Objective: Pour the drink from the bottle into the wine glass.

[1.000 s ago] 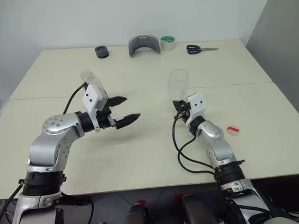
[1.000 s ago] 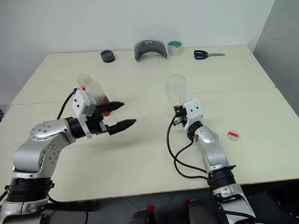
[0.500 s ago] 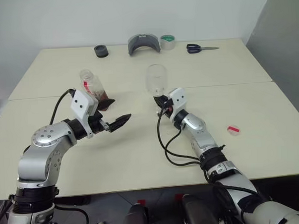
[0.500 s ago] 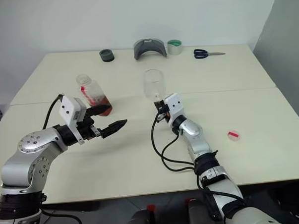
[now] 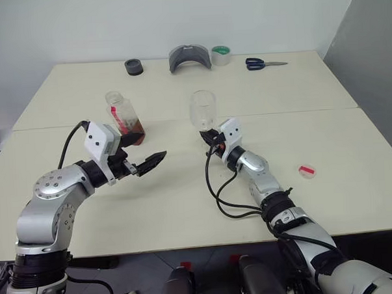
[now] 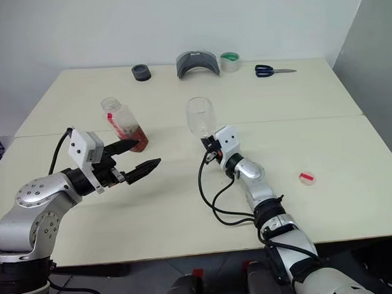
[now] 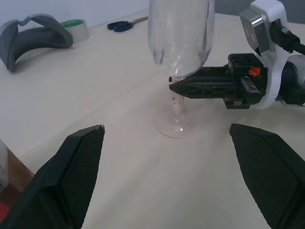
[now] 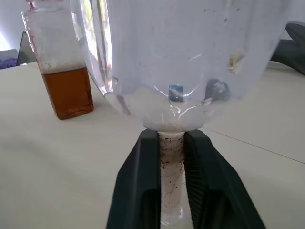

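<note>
Smooth cream bench (image 5: pixel 185 206), pale wall behind. Right pincer (image 8: pixel 171 157) flanks clear stemmed wine glass (image 5: pixel 203 109) stem; left pincer (image 5: pixel 145 163) spread wide, empty.

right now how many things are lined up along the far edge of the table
4, left to right: a black round piece, a grey curved part, a tape roll touching it, and scissors nearest the right corner.

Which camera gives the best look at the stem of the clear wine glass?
The right wrist view: the clear wine glass's thin stem stands close up between the right gripper's black fingers. The left wrist view shows stem and round foot from the side; the eye views show it small.
</note>
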Motion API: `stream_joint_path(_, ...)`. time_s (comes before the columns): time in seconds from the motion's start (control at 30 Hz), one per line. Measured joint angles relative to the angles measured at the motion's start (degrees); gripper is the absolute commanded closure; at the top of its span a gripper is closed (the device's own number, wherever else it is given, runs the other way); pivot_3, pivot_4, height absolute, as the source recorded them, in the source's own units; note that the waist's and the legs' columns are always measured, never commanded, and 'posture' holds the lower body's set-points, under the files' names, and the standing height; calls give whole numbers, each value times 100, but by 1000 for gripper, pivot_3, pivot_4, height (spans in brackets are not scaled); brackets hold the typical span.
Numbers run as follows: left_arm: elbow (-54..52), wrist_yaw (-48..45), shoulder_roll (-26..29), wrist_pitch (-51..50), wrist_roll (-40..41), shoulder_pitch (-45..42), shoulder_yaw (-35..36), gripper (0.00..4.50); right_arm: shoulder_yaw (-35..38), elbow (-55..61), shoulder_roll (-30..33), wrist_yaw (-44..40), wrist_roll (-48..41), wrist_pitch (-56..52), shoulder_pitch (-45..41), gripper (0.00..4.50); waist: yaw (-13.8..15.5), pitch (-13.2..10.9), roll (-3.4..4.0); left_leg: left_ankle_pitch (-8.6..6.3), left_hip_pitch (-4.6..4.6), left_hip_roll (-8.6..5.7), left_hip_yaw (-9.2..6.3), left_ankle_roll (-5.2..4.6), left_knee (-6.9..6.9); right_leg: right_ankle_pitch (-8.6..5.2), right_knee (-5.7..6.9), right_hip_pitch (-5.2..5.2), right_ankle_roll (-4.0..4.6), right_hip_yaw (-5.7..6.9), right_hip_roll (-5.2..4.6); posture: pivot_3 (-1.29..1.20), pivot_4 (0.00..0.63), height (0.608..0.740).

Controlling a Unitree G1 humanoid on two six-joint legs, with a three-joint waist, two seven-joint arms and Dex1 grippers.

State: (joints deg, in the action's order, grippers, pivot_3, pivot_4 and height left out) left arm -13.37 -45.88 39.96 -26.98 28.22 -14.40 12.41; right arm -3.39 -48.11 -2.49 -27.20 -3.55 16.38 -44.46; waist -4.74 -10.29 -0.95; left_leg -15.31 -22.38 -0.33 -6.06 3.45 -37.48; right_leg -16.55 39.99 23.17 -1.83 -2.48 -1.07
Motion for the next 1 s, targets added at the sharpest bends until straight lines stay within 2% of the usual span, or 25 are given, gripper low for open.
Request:
stream_joint_path(0.23, 234, -95, -112, 270, -1, -36, 0, 0, -7, 54, 14, -36, 0, -96, 105, 161, 0, 0, 0, 0, 0, 0, 1, 0, 0, 0, 0, 0, 0, 0, 0, 0, 150, 740)
stream_joint_path(0.27, 241, -94, -121, 274, -1, -53, 0, 0, -7, 78, 22, -45, -1, -115, 124, 56, 0, 0, 0, 0, 0, 0, 0, 0, 0, 0, 0, 0, 0, 0, 0, 0, 150, 740)
stream_joint_path(0.53, 176, 8, -250, 268, 84, -109, 6, 0, -16, 1259, 454, -322, -70, -802, 905, 56, 16, 0, 0, 0, -4, 0, -2, 0, 0, 0, -1, 0, 0, 0, -5, 0, 150, 740)
stream_joint_path(0.73, 123, 277, -409, 405, -25, 75, 52, 0, -249, 3179, 1071, -877, -338, -1973, 1935, 56, 20, 0, 2, 0, 2, 1, -4, 0, 11, -1, -3, 0, -1, -5, -4, 0, 150, 740)
stream_joint_path(0.83, 687, 525, -539, 676, -327, 382, 88, 0, -487, 4514, 1522, -1304, -607, -2679, 2526, 56, 15, 0, 1, 0, 11, 3, -8, -1, 24, -1, -5, 0, -1, -7, -5, 0, 150, 740)
stream_joint_path(1.0, 1650, 727, -666, 1270, -670, 427, 142, 0, -745, 5904, 1922, -1535, -867, -3376, 2838, 56, 57, 0, -3, 1, 14, 2, -7, 1, 34, -1, -6, -1, -1, 6, -4, 0, 150, 740)
